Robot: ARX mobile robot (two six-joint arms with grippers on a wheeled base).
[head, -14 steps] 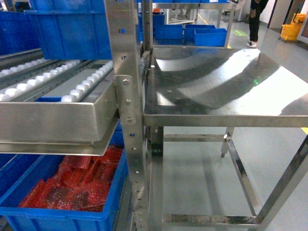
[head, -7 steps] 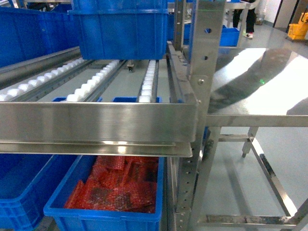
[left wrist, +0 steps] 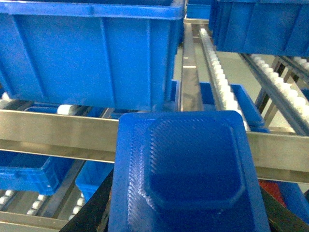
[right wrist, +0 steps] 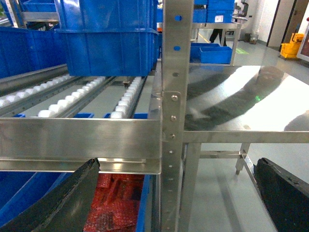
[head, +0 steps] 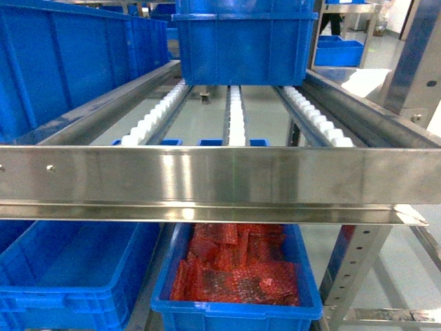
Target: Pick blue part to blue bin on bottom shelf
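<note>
Holding the blue square plastic part (left wrist: 186, 179) between its dark fingers (left wrist: 94, 208), the left gripper hovers before the steel front rail (left wrist: 58, 130) of the roller shelf. Pickup looks done; placing remains. The blue bin of red bubble-wrap (head: 238, 303) sits below. Right gripper's fingers (right wrist: 53, 198) are spread, empty.

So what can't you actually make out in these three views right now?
- Left tool: left wrist view, its tips hidden behind the square ridged blue plastic part it carries.
- Right tool: right wrist view, only two black fingers at the bottom edge, bases cut off.
- Both arms: absent from head view.
- Red bubble-wrapped contents: head view, the steel front rail hides the rear part.
</note>
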